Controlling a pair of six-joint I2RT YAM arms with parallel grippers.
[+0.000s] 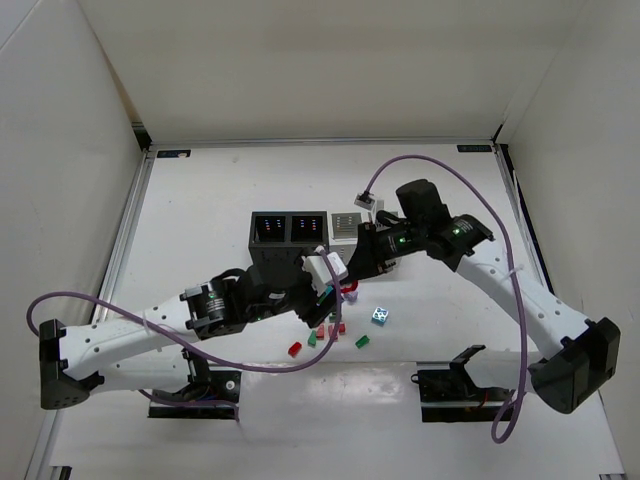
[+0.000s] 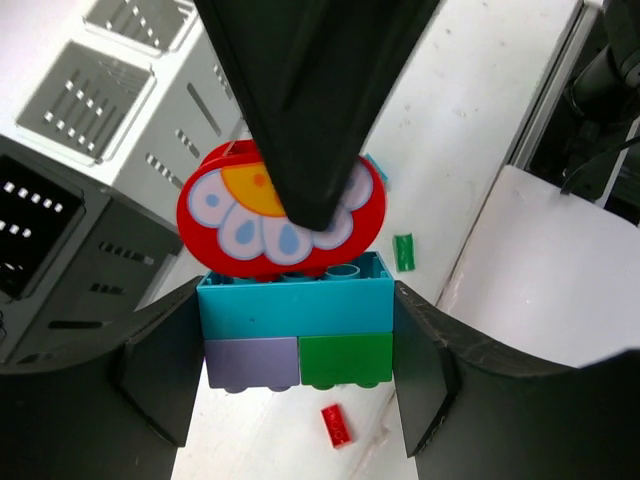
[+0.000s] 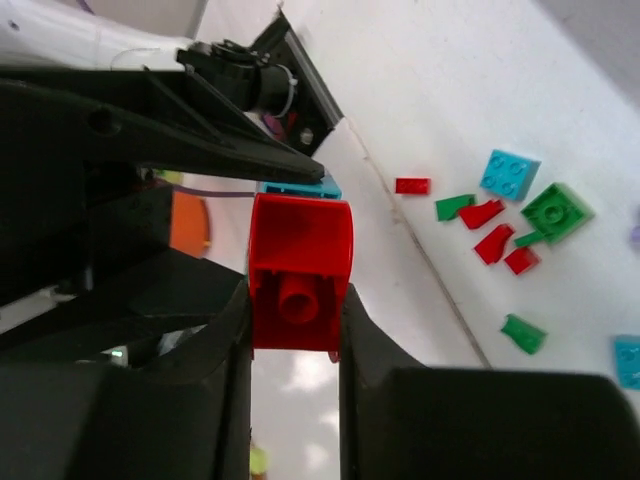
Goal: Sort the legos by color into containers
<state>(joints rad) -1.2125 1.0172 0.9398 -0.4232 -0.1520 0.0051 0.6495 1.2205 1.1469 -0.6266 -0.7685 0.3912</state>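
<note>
Top external: grippers nose-to-nose (elbows outward)

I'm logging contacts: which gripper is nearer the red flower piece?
Right. The right gripper clamps the red flower piece; the left gripper grips the brick stack adjoining it.

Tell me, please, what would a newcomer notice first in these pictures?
Most striking is the small stack of legos, a blue brick over a lilac and a green one, clamped in the left gripper's jaws near the bins. The right gripper grips the red piece at its top. Loose bricks lie scattered on the table nearby.
</note>
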